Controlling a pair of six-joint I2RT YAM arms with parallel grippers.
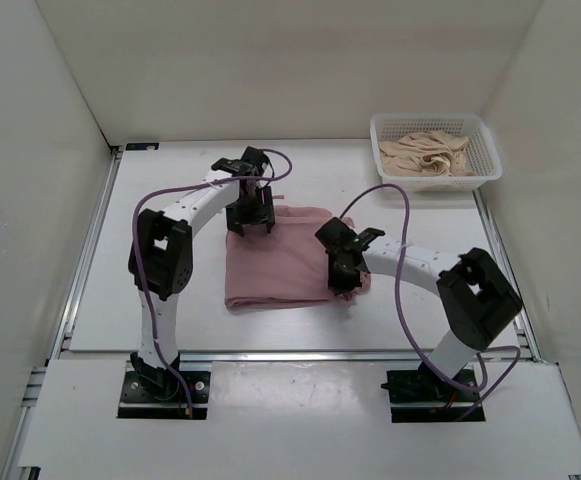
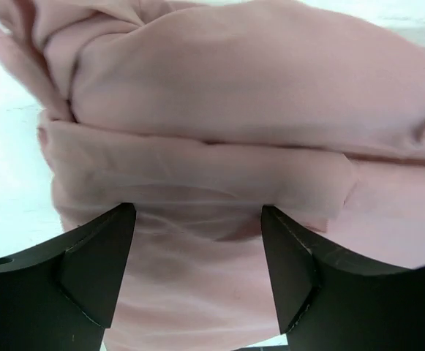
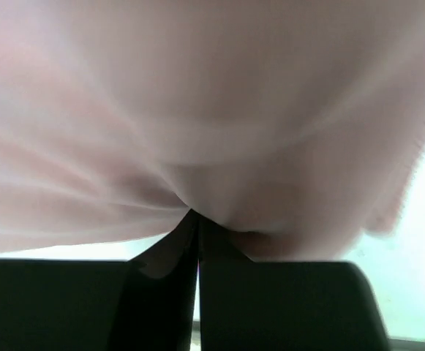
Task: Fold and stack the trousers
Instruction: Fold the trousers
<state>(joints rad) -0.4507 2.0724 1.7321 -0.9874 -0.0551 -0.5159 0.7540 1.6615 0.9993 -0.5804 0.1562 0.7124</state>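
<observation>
I see the trousers folded into a pink pad in the middle of the table. The right gripper is pinched tight on their near-right edge. The left gripper sits over the far-left corner, jaws spread wide above the cloth.

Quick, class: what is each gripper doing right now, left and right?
Left gripper: open, over the trousers.
Right gripper: shut on the trousers.

High rear overview of table; wrist cameras close over shared trousers
</observation>
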